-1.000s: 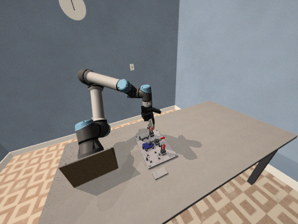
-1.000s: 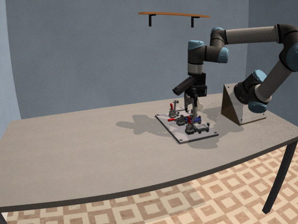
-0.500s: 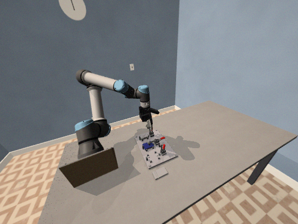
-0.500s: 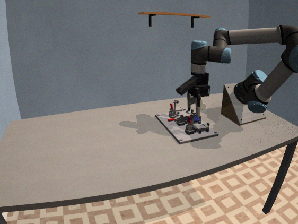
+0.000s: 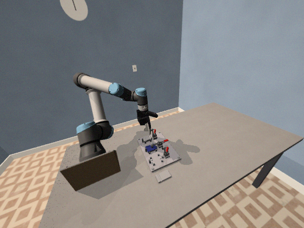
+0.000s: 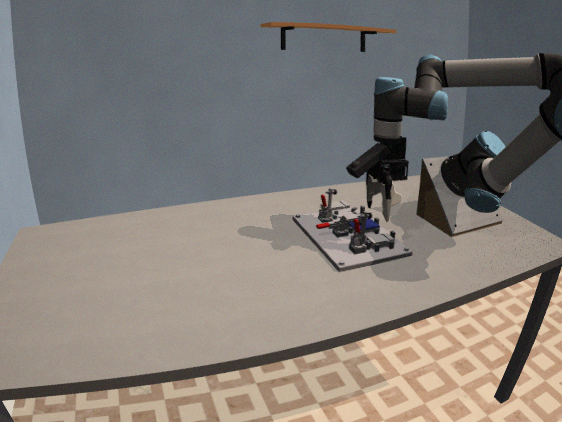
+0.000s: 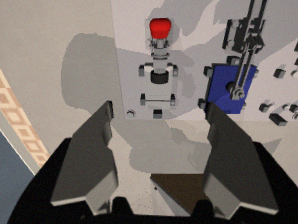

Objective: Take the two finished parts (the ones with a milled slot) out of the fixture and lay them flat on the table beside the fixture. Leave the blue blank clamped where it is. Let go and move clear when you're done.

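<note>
Inspection of the grey fixture plate (image 5: pixel 170 161) (image 6: pixel 345 257) (image 7: pixel 132 65) finds the unloading about half done, in my judgement. One flat grey milled part (image 5: pixel 163 176) lies on the brown-grey table (image 5: pixel 230 140) (image 6: pixel 175 280) (image 7: pixel 90 25), just beside the plate's near end in the top view. The second grey finished part (image 5: pixel 146 140) (image 6: pixel 381 238) (image 7: pixel 161 91) sits among its dark locating posts at the plate's far end in that view. Its red-handled toggle clamp (image 5: pixel 154 131) (image 6: pixel 357 225) (image 7: pixel 160 27) stands with the arm raised, apparently released. The rectangular blue blank (image 5: pixel 151 148) (image 6: pixel 367 223) (image 7: pixel 222 92) is in the middle station, clamp arm across it, as required.

Black two-jaw gripper (image 5: pixel 148 130) (image 6: pixel 379 212) (image 7: pixel 158 102) hangs above the plate's edge; jaws moderately wide, nothing between them. Step in hand is judged to be the approach to the second part. Next move calls for centring over that part, descending with the fingers clear of posts and raised clamp, closing on its edges, then lifting straight up. Risk noted: a finger could catch a post or nudge the blank's clamp. Laying flat and withdrawal remain outstanding.

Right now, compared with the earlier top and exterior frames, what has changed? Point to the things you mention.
The claw (image 5: pixel 148 132) (image 6: pixel 379 212) (image 7: pixel 158 102) has shifted toward the arm's base, leftward in the top view and rightward in the exterior. Nothing was visibly gripped or released. The blue blank (image 5: pixel 150 149) (image 6: pixel 368 224) (image 7: pixel 220 95) and slotted part on the table (image 5: pixel 164 176) stayed put.
</note>
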{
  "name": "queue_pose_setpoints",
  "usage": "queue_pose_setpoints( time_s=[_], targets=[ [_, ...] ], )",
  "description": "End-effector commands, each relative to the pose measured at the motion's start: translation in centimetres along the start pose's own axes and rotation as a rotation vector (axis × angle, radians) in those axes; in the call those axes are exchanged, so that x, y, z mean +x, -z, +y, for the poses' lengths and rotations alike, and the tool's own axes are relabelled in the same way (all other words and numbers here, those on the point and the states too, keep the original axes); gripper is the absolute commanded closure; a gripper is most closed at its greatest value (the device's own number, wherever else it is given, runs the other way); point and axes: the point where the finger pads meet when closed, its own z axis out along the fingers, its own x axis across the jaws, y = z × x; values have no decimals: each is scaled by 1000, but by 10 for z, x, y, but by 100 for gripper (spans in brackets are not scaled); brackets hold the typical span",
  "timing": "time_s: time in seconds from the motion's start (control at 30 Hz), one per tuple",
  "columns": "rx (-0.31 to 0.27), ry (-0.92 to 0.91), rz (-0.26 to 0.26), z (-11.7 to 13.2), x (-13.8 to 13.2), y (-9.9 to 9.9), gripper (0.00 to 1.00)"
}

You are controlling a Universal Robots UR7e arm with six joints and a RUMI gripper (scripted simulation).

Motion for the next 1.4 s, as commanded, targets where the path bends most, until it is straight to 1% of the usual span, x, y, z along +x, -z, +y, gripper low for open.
queue_pose_setpoints(
  time_s=[0.0, 0.23, 0.7, 0.93, 1.0, 1.37],
  targets=[
    [1, 0, 0, 11, 0, 1, 41],
    [1, 0, 0, 19, 0, 1, 41],
    [1, 0, 0, 20, 0, -2, 41],
    [1, 0, 0, 20, 0, -15, 41],
    [1, 0, 0, 20, 0, -15, 41],
    [1, 0, 0, 20, 0, -41, 41]
  ],
)
